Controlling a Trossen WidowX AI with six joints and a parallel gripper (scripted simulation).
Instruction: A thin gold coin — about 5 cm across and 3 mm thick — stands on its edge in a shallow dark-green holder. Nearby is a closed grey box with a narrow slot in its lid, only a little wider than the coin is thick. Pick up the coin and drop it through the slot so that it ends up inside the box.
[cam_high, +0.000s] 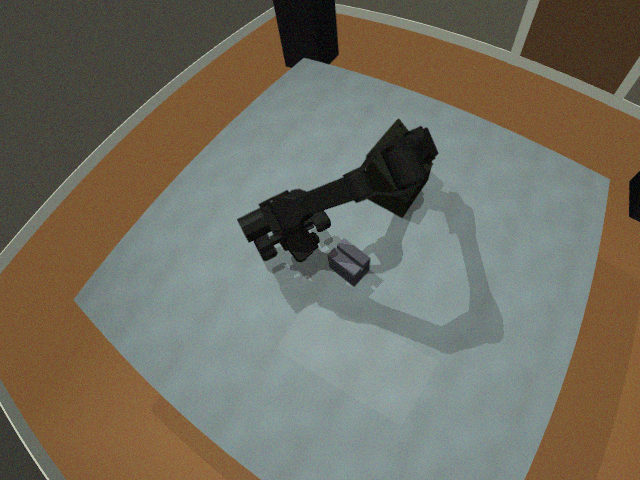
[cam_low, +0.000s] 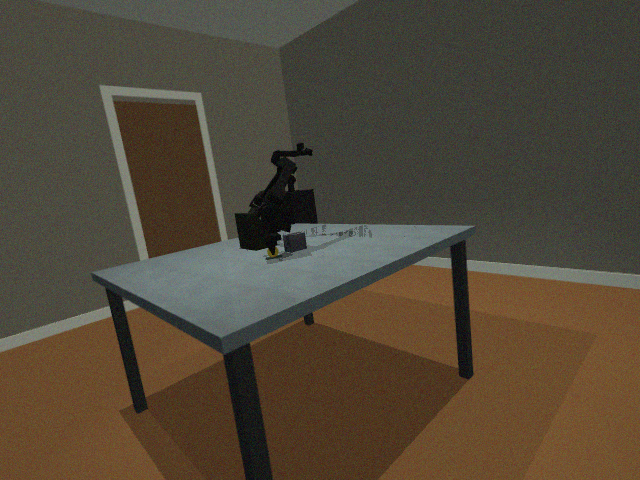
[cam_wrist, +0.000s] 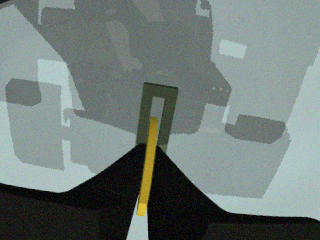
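Grasp step, at the point of closure. Tool (cam_wrist: 143, 190) clamped narrow on the gold coin (cam_wrist: 148, 160), dark fingers pressed to both faces, the coin seen edge-on as a thin yellow strip in the wrist view. Coin seemingly not lifted clear yet: far end lined up with the dark-green holder (cam_wrist: 158, 115) below, though whether seated in it or just above cannot be told. From the exterior view, a small yellow arc of coin (cam_low: 273, 252) low under the tool, close to the counter (cam_low: 217, 289).

Grey box (cam_high: 349, 260) just beside the tool, toward the counter's middle and slightly nearer the front edge in the top view, slot (cam_high: 345, 256) visible as a dark line across the lid. Arm (cam_high: 330, 193) reaching out from its base near the counter's far side.

Next, by judgement: straight lift out of the holder without tilting the coin, a short carry over to the box, then a turn of the wrist to bring the coin's edge parallel with the slot. Little margin in slot width, so alignment in angle and sideways position matters before letting go. Firm grip needed throughout, since a thin disc pinched on its faces may pivot.
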